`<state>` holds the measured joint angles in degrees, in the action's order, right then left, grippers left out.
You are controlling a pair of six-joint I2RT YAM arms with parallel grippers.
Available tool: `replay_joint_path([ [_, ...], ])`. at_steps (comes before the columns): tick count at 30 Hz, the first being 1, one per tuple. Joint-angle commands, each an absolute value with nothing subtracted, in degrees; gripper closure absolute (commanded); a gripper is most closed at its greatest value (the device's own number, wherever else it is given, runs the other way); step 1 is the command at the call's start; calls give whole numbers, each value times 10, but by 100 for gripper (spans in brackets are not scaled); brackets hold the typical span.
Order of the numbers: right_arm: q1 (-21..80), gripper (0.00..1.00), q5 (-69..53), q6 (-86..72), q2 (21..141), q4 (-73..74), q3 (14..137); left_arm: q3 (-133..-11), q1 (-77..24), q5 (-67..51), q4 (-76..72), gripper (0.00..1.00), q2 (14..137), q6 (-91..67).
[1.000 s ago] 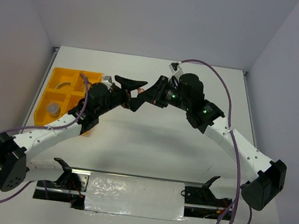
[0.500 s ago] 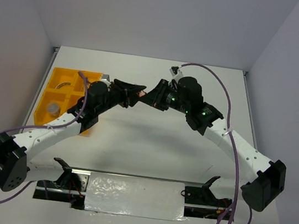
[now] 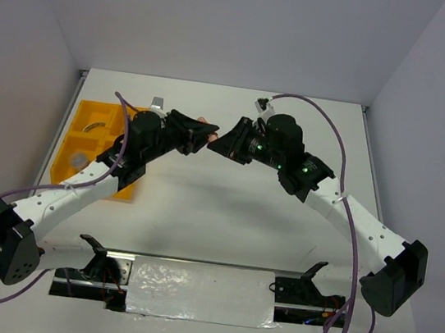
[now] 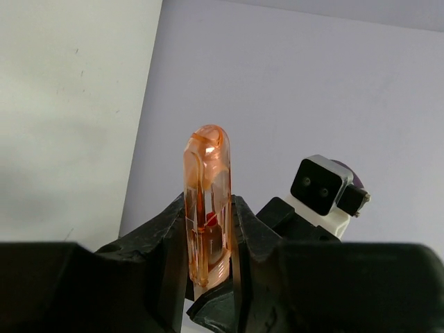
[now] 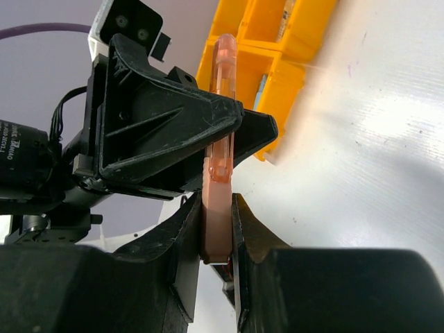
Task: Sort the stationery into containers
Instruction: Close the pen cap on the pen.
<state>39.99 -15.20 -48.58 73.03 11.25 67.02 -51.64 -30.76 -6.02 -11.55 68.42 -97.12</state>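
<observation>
The orange clip [image 3: 211, 138], a long see-through orange piece, hangs in the air between both grippers above the table's middle. My left gripper [image 3: 201, 135] is shut on it; in the left wrist view [image 4: 208, 211] the clip [image 4: 207, 173] stands up between the fingers. My right gripper [image 3: 221, 143] is shut on the clip's other end [image 5: 217, 208]; the clip [image 5: 224, 69] runs on past the left gripper's fingers [image 5: 180, 125]. The yellow-orange tray [image 3: 74, 142] lies at the left, partly under the left arm, and shows in the right wrist view [image 5: 305, 35].
A beige ring [image 3: 91, 125] and a small round jar [image 3: 79, 161] lie in tray compartments. Side walls bound the table left and right. The arm bases sit at the near edge.
My left gripper was open beside the clip held by the right gripper. It has closed on the clip, and the left arm has swung slightly toward the back.
</observation>
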Motion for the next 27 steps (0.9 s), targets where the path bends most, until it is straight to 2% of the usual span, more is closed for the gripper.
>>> replay_joint_path([
  [1,400,100,-163,-483,717,105,686,-553,-301,-69,-114,79,685,-917],
  [8,399,100,-172,-481,738,86,705,-577,-301,-88,-120,89,693,-888],
  [16,396,100,-168,-474,787,53,756,-574,-306,-92,-113,91,675,-876],
  [23,395,100,-203,-462,822,-58,766,-554,-307,-112,-137,94,664,-889],
  [27,394,98,-224,-457,832,-118,746,-552,-306,-113,-149,100,655,-882],
])
